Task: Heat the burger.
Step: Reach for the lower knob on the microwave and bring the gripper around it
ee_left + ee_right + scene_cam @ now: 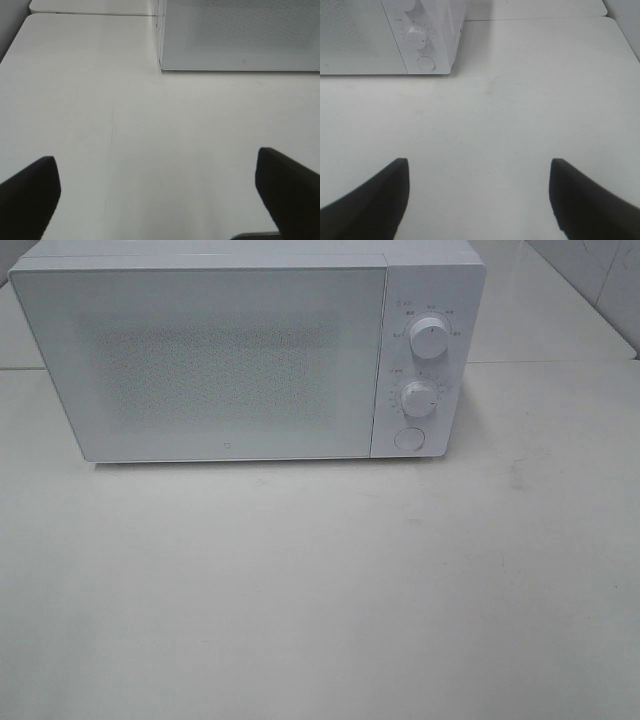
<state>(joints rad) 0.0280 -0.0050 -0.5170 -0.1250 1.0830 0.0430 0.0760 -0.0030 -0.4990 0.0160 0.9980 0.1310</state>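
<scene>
White table point(150, 150) between wide-spread jaws.

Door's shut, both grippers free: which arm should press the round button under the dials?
Right, probably. The round button sits at the right end of the microwave, ahead of the open right gripper; the open left gripper faces only the door.

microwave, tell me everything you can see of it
The microwave is a white box, glossy like plastic or painted metal, standing upright at the back of the pale table. Its door is shut; its speckled frosted window hides the inside. The panel at the right in the exterior view carries an upper knob, a lower knob and a round button beneath. Only the table touches it.
</scene>
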